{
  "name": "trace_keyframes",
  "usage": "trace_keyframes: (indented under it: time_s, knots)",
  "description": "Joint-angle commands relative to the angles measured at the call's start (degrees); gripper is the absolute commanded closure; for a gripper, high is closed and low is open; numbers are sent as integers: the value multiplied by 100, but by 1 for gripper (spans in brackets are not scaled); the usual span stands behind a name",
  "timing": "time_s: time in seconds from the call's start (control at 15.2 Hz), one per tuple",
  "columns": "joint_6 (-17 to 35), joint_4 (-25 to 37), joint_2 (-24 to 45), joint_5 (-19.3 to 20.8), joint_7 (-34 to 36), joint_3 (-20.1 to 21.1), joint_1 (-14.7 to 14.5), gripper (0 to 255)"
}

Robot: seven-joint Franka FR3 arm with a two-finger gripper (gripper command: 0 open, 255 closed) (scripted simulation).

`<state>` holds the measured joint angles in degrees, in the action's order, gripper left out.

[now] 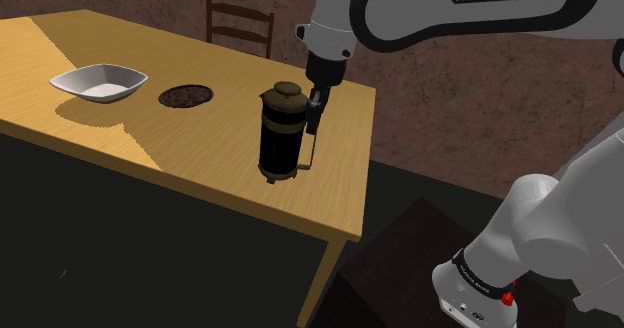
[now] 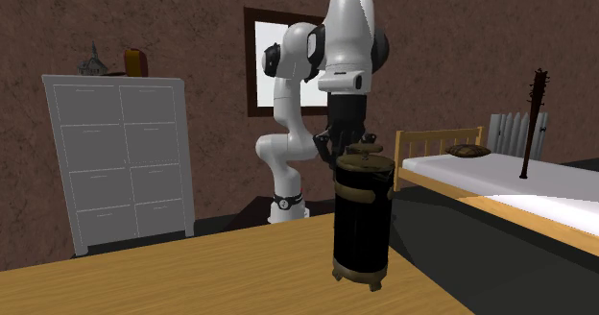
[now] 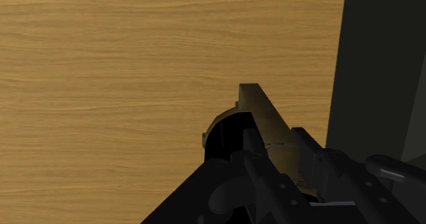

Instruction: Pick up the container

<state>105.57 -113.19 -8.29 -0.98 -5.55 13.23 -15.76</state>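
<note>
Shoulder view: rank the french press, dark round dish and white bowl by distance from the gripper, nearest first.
1. french press: right beside the gripper, which sits at its handle side.
2. dark round dish: mid-table, toward the shoulder view's left of the press.
3. white bowl: farthest, further left past the dish.

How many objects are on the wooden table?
3: a white bowl at the shoulder view's left, a dark round dish beside it, and the dark container by the gripper. Others may hide behind the arm.
</note>
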Motion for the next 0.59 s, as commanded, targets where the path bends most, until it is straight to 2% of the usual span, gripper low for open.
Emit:
trace_keyframes:
  time_s: [0.0,0.53]
  knots:
    - [13,-22,-4,0,0,0,0,255]
    - [-603,593,-6,3,-6,-10,7,255]
